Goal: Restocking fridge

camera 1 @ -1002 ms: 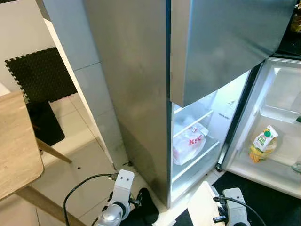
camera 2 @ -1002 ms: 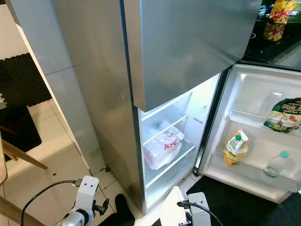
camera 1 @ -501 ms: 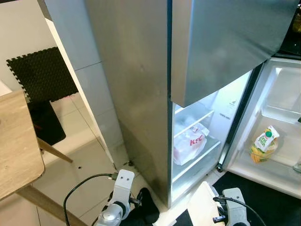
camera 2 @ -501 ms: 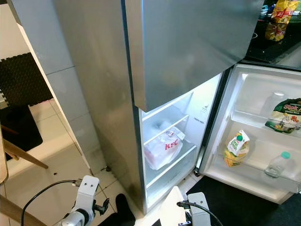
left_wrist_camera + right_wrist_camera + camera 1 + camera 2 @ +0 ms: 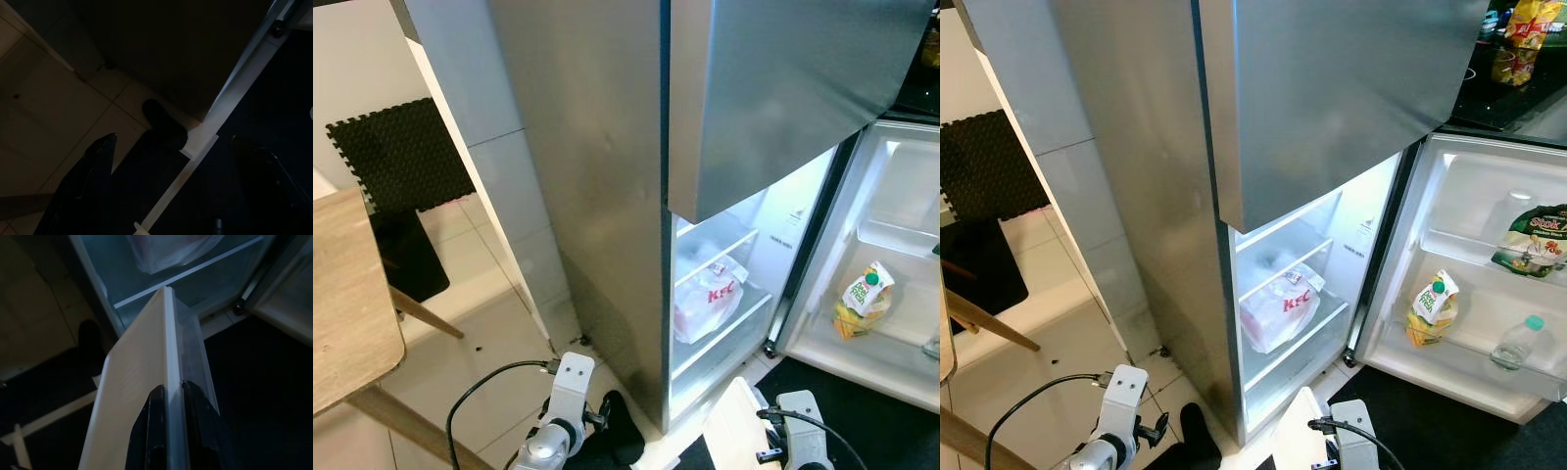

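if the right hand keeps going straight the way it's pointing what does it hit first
Probably the fridge's lower glass shelf, reached first by the white box the right hand grips; depth is unclear.

A black foam mat [image 5: 399, 154] lies on the tiled floor [image 5: 489, 323] by the white wall. A wooden table [image 5: 347, 294] stands nearby, a dark seat [image 5: 406, 257] beside it.

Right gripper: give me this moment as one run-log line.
right gripper: shut on white tray edge | left gripper: open, idle | fridge door: open | KFC bag: on shelf
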`<state>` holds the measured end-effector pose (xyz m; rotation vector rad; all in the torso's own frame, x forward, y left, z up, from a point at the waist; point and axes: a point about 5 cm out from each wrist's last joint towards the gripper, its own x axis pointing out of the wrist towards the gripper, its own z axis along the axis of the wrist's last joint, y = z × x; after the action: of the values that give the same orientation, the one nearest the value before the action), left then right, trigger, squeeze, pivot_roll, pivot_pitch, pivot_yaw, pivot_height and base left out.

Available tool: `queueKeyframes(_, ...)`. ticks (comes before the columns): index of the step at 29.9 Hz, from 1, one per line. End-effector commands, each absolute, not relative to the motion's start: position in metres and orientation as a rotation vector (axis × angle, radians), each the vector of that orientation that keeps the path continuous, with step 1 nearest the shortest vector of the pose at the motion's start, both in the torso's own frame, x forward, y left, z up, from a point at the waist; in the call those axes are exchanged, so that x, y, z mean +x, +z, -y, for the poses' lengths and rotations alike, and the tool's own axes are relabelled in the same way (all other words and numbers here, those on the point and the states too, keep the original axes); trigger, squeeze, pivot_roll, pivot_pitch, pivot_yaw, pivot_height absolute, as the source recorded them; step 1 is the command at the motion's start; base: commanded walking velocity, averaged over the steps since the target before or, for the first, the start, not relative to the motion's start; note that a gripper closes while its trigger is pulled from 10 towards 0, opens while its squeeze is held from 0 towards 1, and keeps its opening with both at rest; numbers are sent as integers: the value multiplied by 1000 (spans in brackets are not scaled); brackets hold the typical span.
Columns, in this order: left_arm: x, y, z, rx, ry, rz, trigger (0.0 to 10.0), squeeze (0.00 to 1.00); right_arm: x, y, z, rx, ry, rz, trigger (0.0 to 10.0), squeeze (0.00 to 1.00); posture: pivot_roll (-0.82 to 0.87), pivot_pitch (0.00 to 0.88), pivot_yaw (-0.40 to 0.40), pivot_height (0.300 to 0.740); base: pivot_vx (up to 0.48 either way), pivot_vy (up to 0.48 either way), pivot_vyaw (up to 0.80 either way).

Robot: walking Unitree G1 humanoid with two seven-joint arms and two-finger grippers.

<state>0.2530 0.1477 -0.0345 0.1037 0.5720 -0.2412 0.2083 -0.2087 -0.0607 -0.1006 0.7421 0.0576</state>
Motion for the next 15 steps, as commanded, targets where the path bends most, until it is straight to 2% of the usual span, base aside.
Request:
queueKeyframes(1,251,-36,-147,103,-248,-577,10000,0,211,-58,211,-54,19,-717,10000,0,-64,15,36,740,0,0,0)
queueKeyframes(15,252,-35,-145,94,-249,-569,10000,0,210,-59,213,-64,13,-729,10000,0,-71,18,37,740,0,0,0)
